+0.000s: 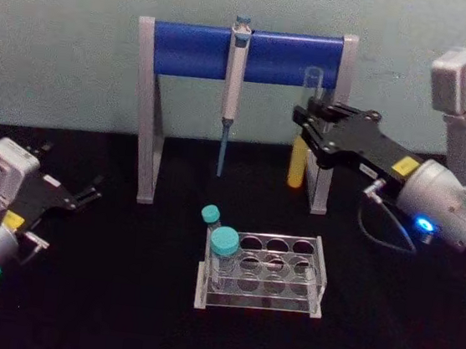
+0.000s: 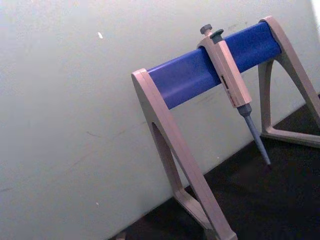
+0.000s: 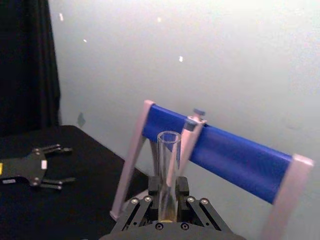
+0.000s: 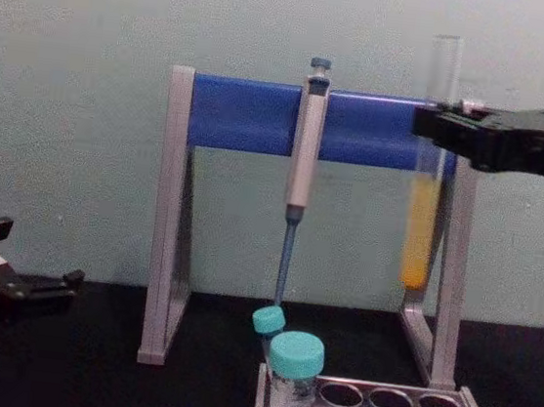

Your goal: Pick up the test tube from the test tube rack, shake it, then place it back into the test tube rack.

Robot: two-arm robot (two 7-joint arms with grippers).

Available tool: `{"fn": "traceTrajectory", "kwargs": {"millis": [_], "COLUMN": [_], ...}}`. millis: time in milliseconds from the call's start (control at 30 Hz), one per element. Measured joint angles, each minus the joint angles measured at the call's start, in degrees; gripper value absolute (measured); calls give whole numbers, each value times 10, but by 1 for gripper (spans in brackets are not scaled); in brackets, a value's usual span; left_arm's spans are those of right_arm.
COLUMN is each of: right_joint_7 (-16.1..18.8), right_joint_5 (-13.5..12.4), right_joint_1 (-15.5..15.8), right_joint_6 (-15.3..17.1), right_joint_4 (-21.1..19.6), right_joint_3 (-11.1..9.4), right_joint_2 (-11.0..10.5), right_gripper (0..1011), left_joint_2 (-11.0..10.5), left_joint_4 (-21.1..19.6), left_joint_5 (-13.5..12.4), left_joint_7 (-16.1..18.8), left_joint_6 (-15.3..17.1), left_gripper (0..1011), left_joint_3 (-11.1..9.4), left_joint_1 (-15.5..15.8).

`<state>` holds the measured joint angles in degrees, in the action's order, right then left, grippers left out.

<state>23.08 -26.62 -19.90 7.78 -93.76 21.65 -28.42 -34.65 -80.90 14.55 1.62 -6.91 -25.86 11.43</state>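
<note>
My right gripper (image 1: 308, 122) is shut on the test tube (image 1: 300, 161), a slim clear tube with yellow-orange liquid in its lower part. It holds the tube upright in the air, well above and behind the test tube rack (image 1: 316, 272). In the chest view the test tube (image 4: 424, 216) hangs high at the right, clamped by the right gripper (image 4: 436, 129). From the right wrist view I look down on the tube's open mouth (image 3: 169, 140) between the black fingers (image 3: 145, 210). My left gripper (image 1: 88, 192) rests open low at the left, also seen as the left gripper (image 4: 38, 275).
A blue-and-grey pipette stand (image 1: 247, 54) stands at the back with a pipette (image 1: 234, 90) hanging from it, right behind the raised tube. Two teal-capped vials (image 1: 224, 253) sit in the rack's left end. The table is black, with a pale wall behind.
</note>
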Motion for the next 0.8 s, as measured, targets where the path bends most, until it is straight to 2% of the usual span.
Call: {"fn": "traceTrajectory", "kwargs": {"millis": [133,267,333,467,633,733,767,800], "right_joint_7": [-9,-15,-15,-4,15,27,27,30], "right_joint_5": [-4,-17,-25,-35,-40,-36,-36,-34], "right_joint_1": [22,65,83,95,77,44,44,29], "right_joint_6": [6,19,26,31,28,19,19,15], "right_joint_4": [-21,-59,-76,-88,-79,-54,-54,-40], "right_joint_3": [-15,-34,-39,-33,-9,15,15,22], "right_joint_2": [-12,-31,-38,-42,-30,-13,-13,-5], "right_gripper": [221,221,221,221,221,221,221,221], "left_joint_2": [0,0,0,0,0,0,0,0], "left_joint_4": [0,0,0,0,0,0,0,0], "left_joint_5": [0,0,0,0,0,0,0,0], "left_joint_7": [0,0,0,0,0,0,0,0], "left_joint_6": [0,0,0,0,0,0,0,0], "left_gripper": [1001,1001,1001,1001,1001,1001,1001,1001], "left_joint_3": [0,0,0,0,0,0,0,0], "left_joint_1": [0,0,0,0,0,0,0,0]}}
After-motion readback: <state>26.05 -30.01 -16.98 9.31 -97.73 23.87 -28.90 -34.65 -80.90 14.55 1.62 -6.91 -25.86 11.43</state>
